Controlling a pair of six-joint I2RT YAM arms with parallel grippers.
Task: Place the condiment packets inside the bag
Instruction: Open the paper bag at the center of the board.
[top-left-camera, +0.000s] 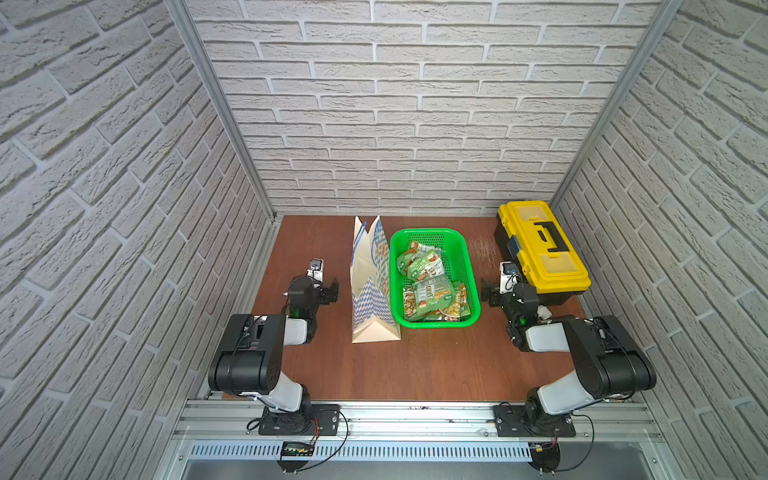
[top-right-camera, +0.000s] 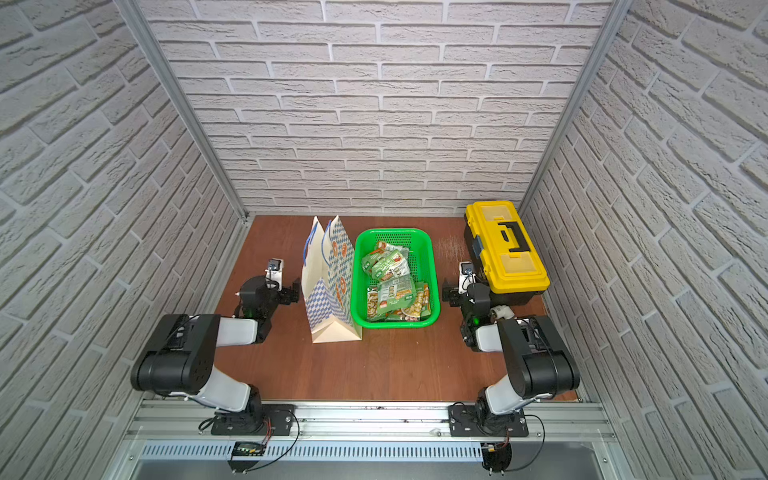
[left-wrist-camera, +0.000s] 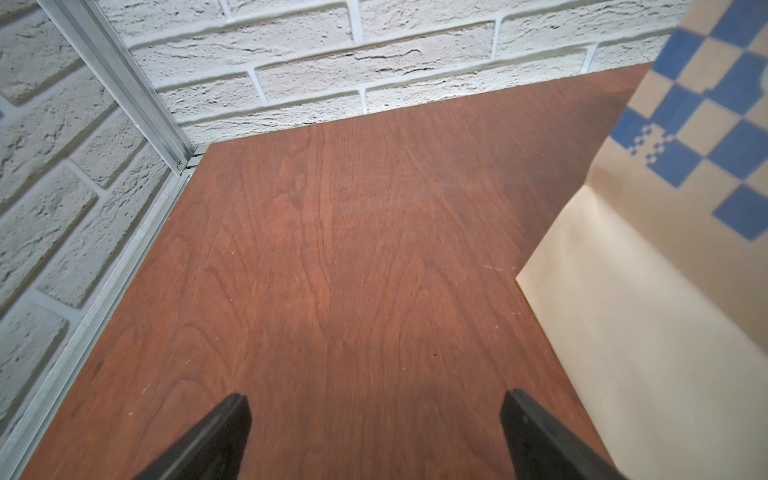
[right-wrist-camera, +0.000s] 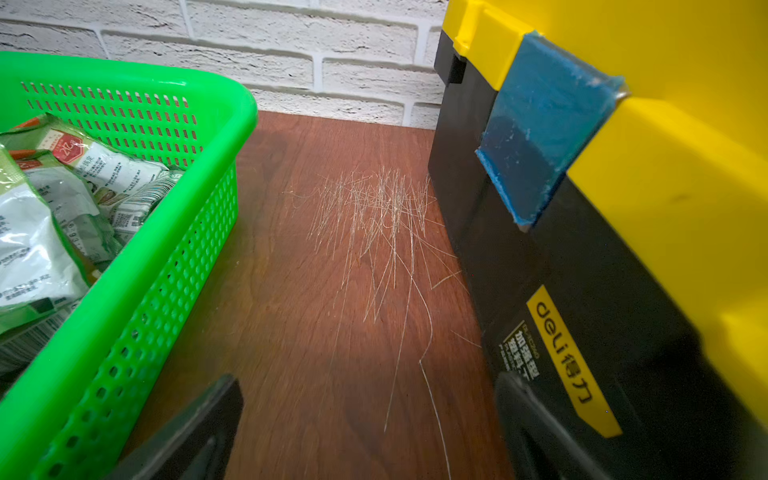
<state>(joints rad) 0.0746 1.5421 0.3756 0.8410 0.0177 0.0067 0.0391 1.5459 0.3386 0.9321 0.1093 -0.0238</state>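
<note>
Reddish-brown wooden tabletop (top-left-camera: 415, 365), walled on three sides by white brick-pattern panels (top-left-camera: 415, 124), with an aluminium rail (top-left-camera: 415, 415) along its near edge. Nearest the rail, the board lies bare between the two arm bases.

Left gripper (top-left-camera: 331, 291): jaws apart, holding nothing, over bare board. Just beside them stands the tall white paper bag with blue diamond checks and blue cord handles (top-left-camera: 371, 286).

Right gripper (top-left-camera: 487, 293): jaws apart, empty, in the lane between the green perforated plastic basket (top-left-camera: 432, 233) and the yellow-lidded black toolbox (top-left-camera: 540, 249). Ahead of these jaws the board carries a patch of pale scratches (right-wrist-camera: 374, 216) and runs on to the back wall.

Green foil condiment packets (top-left-camera: 428, 282) lie heaped in the basket, which sits just beside the bag.
</note>
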